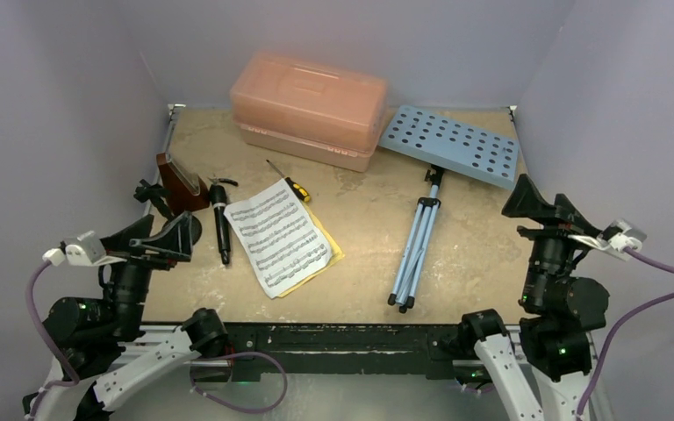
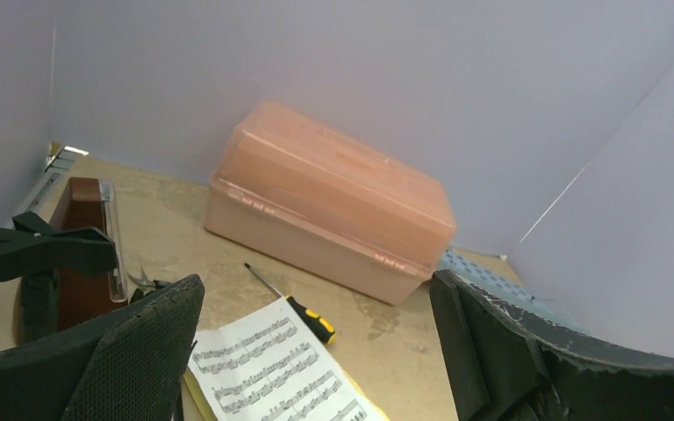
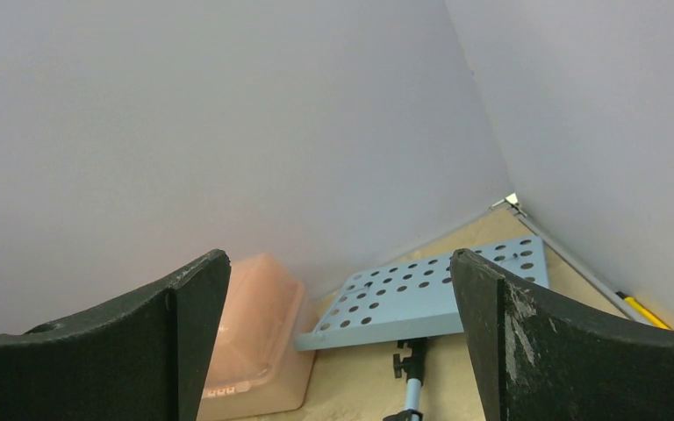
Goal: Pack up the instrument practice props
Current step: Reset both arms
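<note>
**Q:** Overhead view. What do the jaws hold?

**A:** Nothing. The left jaws and the right jaws both stand spread wide and empty. They hang over the near corners of the worktop (image 1: 369, 219), well apart from every prop.

**Q:** Where do the props lie?

**A:** The metronome (image 1: 180, 182) is at the left edge, and a long black object (image 1: 221, 224) lies flat near it. The sheet music (image 1: 278, 235), a white page over a yellow one, is left of the middle. The music stand (image 1: 450, 145) lies on the right, with its perforated tray toward the back wall and its folded legs (image 1: 415, 246) pointing to the near edge. The pink case (image 1: 307, 110) sits at the back with its lid shut, one end close to the tray. A screwdriver (image 1: 291, 184) lies between the case and the pages.

**Q:** Which step is in hand?

**A:** Probably opening the case, since nothing goes in while the lid is down.

**Q:** How is it done well?

**A:** Release both front catches (image 1: 343, 151) before lifting. A lid pulled at one corner would likely drag the light case along the worktop. One arm may steady the base while the other swings the lid fully back. After that, bulky props go in first and the pages last, laid flat. Whether the stand fits inside cannot be told.
</note>
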`<state>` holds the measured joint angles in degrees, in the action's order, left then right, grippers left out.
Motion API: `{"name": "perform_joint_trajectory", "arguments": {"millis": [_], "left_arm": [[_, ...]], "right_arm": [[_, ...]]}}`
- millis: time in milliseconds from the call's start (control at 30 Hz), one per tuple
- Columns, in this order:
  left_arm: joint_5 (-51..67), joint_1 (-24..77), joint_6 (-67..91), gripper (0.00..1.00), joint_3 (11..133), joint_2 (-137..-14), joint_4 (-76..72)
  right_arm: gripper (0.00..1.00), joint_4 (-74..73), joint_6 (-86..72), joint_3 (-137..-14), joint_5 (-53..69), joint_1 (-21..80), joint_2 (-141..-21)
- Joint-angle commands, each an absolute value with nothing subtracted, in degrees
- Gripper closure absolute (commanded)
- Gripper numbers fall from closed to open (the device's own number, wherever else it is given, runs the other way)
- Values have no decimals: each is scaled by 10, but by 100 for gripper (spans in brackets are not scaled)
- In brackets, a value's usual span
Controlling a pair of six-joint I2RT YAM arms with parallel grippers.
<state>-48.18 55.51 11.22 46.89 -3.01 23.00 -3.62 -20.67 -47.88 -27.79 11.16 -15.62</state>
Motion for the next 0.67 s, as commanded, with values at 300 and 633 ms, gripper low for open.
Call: {"name": "perform_joint_trajectory", "arguments": {"millis": [300,633], "left_arm": [[-479,546,108,1,470,-3,230],[-462,492,94,1,452,-3,227]], "right_arm": [[2,-35,-207,-436,-319,113,-158],[2,-40,-212,-440,-328,113,-151]]}}
